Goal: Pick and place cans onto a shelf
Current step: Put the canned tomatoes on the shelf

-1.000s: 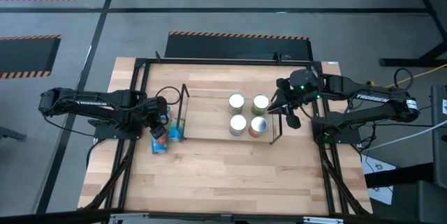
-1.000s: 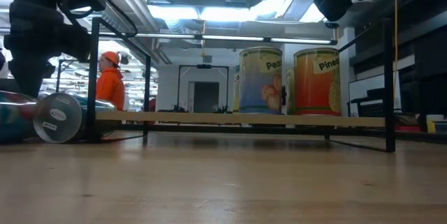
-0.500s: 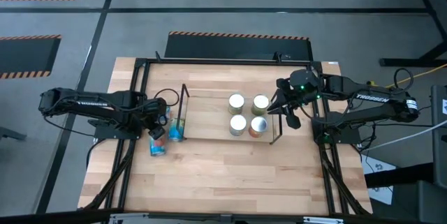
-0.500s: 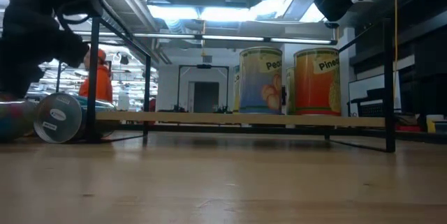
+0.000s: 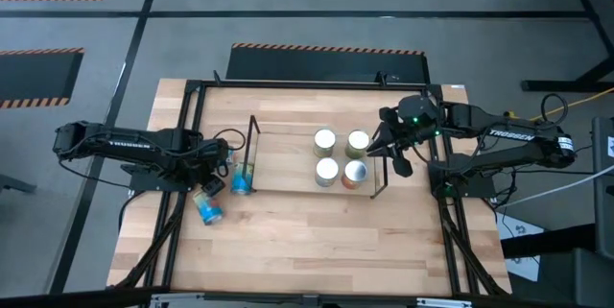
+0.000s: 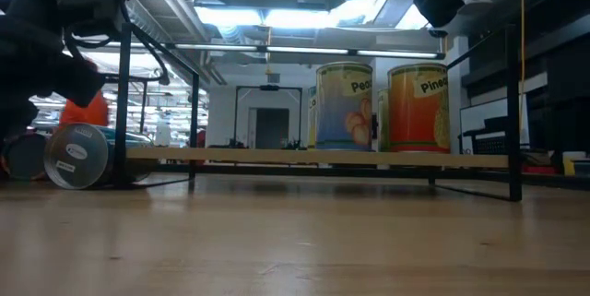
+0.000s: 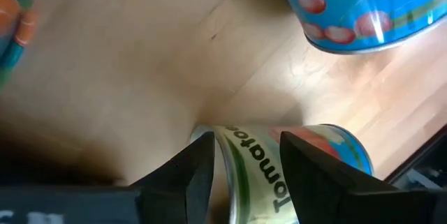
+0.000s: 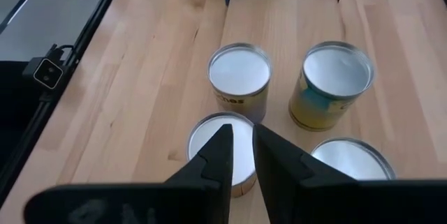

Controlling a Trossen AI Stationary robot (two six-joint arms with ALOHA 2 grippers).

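Here, the left end effector [image 7: 241,165] is just over a tomato can [image 7: 279,175] lying near the surface's [image 5: 317,241] left edge; the right end effector [image 8: 237,155], nearly pressed together, hovers over four upright cans [image 5: 341,157] on the shelf [image 5: 288,164].

Four cans stood upright in a two-by-two cluster on the right part of the wire shelf [image 5: 376,185]: a peach can [image 6: 344,106] and a pineapple can [image 6: 418,108] showed their labels in the low view. A blue can [image 5: 242,183] lay by the shelf's left end. The tomato can [image 7: 279,172] lay on the table, under the left gripper's [image 7: 246,169] fingertips.
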